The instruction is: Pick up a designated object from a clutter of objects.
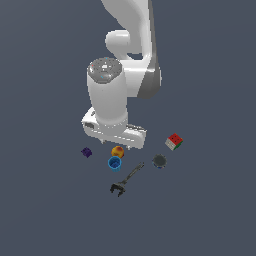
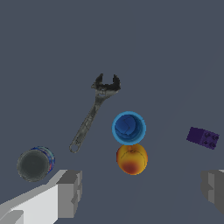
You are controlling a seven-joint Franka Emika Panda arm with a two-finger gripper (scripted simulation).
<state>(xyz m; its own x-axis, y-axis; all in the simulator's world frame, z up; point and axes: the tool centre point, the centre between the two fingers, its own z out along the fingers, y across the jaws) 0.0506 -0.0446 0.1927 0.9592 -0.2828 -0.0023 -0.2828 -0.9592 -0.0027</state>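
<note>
The bright blue cup (image 1: 114,163) stands upright on the dark floor with its round rim facing up. It touches or nearly touches the orange-yellow ball (image 1: 117,151). In the wrist view the cup (image 2: 128,127) lies just beyond the ball (image 2: 131,159). My gripper (image 2: 141,192) is open and empty, its grey fingers (image 2: 70,192) spread wide. It hangs above the ball, short of the cup. In the exterior view the white hand (image 1: 115,131) hides most of the fingers.
A black-grey wrench-like tool (image 1: 127,179) (image 2: 92,118) lies beside the cup. A dark round disc (image 1: 159,161) (image 2: 35,163) and a red-green-white cube (image 1: 174,141) sit toward the exterior view's right. A purple block (image 1: 86,152) (image 2: 203,138) sits toward its left.
</note>
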